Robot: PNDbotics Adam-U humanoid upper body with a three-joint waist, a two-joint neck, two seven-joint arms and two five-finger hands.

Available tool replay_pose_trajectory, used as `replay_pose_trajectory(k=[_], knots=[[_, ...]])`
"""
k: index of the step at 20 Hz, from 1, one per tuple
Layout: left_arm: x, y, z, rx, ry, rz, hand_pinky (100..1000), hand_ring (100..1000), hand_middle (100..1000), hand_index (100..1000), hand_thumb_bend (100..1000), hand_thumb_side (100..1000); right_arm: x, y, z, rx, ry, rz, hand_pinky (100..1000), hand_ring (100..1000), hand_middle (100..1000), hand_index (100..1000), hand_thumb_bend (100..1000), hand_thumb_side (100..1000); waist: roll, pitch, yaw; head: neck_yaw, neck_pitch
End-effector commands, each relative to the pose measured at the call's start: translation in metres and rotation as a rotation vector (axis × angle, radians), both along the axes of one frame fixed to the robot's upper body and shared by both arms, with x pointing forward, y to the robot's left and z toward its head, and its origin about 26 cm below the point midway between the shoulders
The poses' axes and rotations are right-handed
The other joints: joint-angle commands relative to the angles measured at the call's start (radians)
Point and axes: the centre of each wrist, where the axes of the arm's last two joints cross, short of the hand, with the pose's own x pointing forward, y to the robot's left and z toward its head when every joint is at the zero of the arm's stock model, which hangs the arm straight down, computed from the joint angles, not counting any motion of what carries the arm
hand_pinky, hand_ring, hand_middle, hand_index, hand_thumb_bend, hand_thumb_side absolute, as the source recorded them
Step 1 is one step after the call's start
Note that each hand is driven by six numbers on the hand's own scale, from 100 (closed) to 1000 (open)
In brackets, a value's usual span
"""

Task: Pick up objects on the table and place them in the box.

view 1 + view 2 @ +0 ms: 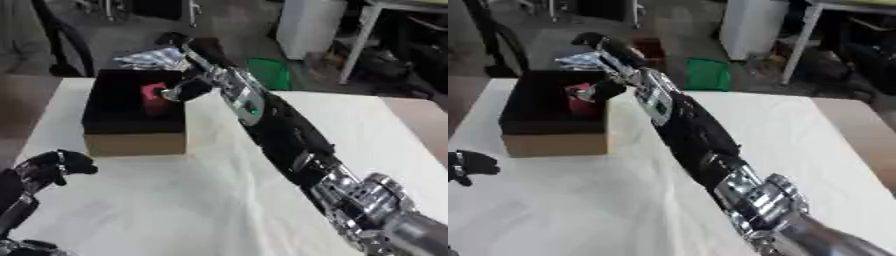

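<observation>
i have the right hand [191, 89] reaching over the box [131, 142] at the far left of the desk [201, 200], its fingers [175, 93] open beside a red object [154, 98] that sits just inside the box, already let go. no other objects show on the desk, so i judge this nearly done. my left hand [52, 167] idles near left, fingers curled, holding nothing.

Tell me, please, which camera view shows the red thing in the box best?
The left eye view: the red thing stands clear inside the box, with the right robot hand just beside it. In the right eye view the same thing shows too, but the robot hand covers more of it.
</observation>
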Motion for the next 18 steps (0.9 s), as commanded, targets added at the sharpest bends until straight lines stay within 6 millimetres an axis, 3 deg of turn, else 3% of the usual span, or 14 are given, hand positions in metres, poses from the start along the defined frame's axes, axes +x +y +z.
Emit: replay_pose_trajectory(k=[1, 10, 15, 16, 17, 18], knots=[[0.001, 0.006, 0.005, -0.057, -0.011, 0.038, 587, 807, 727, 764, 1000, 1000, -0.009, -0.007, 0.031, 0.027, -0.052, 0.042, 875, 1000, 918, 924, 478, 248, 0.011, -0.02, -0.012, 0.011, 0.006], [0.004, 0.018, -0.01, -0.273, 0.039, 0.238, 575, 800, 709, 707, 1000, 1000, -0.052, -0.003, 0.063, 0.056, -0.11, 0.234, 882, 1000, 900, 924, 491, 175, 0.029, -0.022, -0.095, 0.054, 0.021], [0.004, 0.017, -0.011, -0.281, 0.042, 0.267, 575, 800, 709, 707, 1000, 1000, -0.065, -0.003, 0.071, 0.071, -0.102, 0.259, 882, 1000, 900, 924, 491, 175, 0.032, -0.022, -0.105, 0.058, 0.022], [0.003, 0.017, -0.012, -0.265, 0.04, 0.261, 625, 829, 738, 745, 1000, 416, -0.066, -0.006, 0.071, 0.075, -0.107, 0.258, 884, 1000, 895, 924, 458, 153, 0.037, -0.02, -0.113, 0.061, 0.022], [0.002, 0.017, -0.015, -0.234, 0.043, 0.249, 629, 833, 741, 748, 1000, 411, -0.07, -0.01, 0.069, 0.083, -0.113, 0.263, 884, 1000, 895, 924, 454, 152, 0.042, -0.018, -0.13, 0.069, 0.023], [0.002, 0.018, -0.018, -0.209, 0.044, 0.242, 642, 852, 757, 766, 1000, 325, -0.073, -0.013, 0.066, 0.091, -0.114, 0.272, 884, 1000, 894, 925, 437, 150, 0.045, -0.018, -0.143, 0.074, 0.024]])
